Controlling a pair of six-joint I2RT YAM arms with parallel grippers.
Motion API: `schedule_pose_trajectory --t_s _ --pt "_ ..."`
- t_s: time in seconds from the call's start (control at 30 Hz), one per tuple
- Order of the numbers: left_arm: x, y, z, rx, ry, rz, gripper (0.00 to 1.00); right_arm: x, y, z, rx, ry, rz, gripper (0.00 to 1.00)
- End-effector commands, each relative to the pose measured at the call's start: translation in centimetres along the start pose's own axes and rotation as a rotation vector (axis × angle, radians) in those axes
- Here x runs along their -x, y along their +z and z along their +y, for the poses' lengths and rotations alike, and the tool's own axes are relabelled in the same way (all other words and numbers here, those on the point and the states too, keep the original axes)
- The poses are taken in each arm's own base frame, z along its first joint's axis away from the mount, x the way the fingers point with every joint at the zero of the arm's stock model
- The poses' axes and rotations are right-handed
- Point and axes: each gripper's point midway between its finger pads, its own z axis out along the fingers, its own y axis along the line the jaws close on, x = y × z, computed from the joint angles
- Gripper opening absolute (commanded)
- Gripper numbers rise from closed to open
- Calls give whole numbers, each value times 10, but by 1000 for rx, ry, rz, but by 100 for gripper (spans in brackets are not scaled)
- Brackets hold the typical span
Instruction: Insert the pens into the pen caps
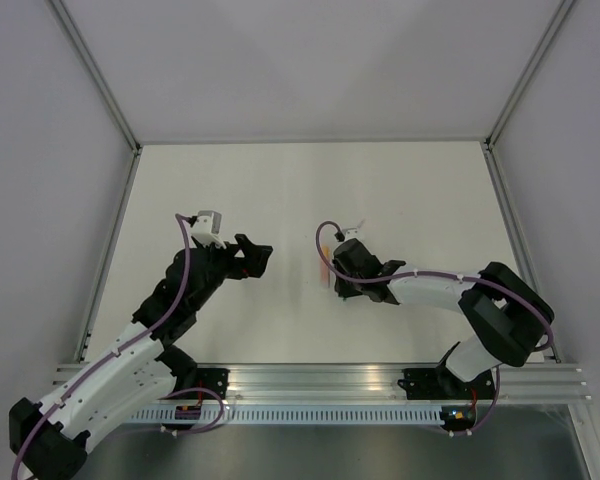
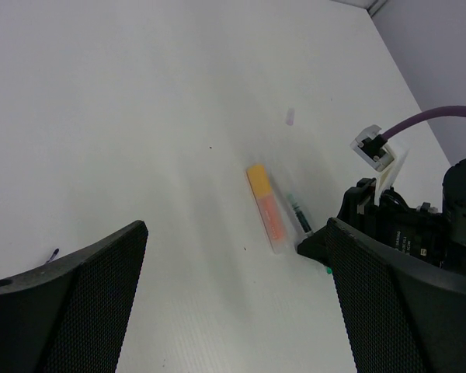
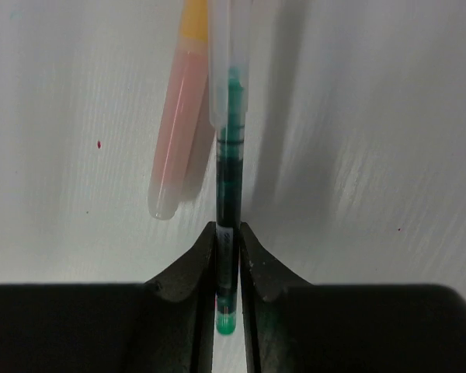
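My right gripper [image 3: 228, 233] is shut on the dark green pen [image 3: 230, 167], gripping it near its rear end low over the table. The pen's front end sits inside a clear pale cap [image 3: 227, 54]. The orange-pink pen [image 3: 177, 132] lies just left of it, with an orange end [image 3: 194, 19]. In the left wrist view the orange pen [image 2: 266, 206] and the green pen [image 2: 299, 216] lie side by side in front of the right gripper [image 2: 314, 242]. My left gripper [image 2: 233, 311] is open and empty, hovering left of them. In the top view the left gripper [image 1: 258, 258] and the right gripper [image 1: 333, 285] flank the orange pen [image 1: 323, 262].
A small pale stub [image 2: 290, 116] lies alone on the white table [image 2: 140, 116], farther back than the pens. Grey walls and aluminium rails [image 1: 110, 230] border the table. The right arm's purple cable [image 2: 435, 118] arcs over its wrist.
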Motion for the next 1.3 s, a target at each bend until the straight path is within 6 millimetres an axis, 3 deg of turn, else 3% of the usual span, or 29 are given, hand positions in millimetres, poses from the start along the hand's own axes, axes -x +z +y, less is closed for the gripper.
schedule_pose_trajectory --t_s 0.0,0.33,0.53,0.57,0.63,0.73,0.8,0.83,0.93,1.13,1.27 --pt "6 -4 2 4 28 -27 99 -12 6 -27 -125 15 40 22" --pt "10 -7 2 3 30 -44 99 -15 6 -27 -119 27 44 26" --pt "8 -6 3 8 32 -41 99 -3 -10 -23 -97 6 25 31" --pt "8 -5 4 11 33 -41 99 15 -19 -21 -100 5 -24 31" --pt "6 -4 6 17 37 -37 99 28 -33 -24 -108 9 -44 34" --pt "6 -3 9 34 40 -40 99 87 -63 -22 -98 37 -180 39" --pt "5 -3 10 38 42 -39 99 110 -68 -38 -160 61 -208 42" --pt "5 -3 12 46 43 -44 99 129 -65 -38 -169 71 -220 42" --pt "3 -2 14 53 45 -46 99 154 -48 -52 -206 94 -206 42" --pt "4 -3 16 57 39 -59 98 189 -13 -68 -260 112 -185 43" --pt "3 -2 14 46 33 -51 98 197 9 -83 -299 193 -160 43"
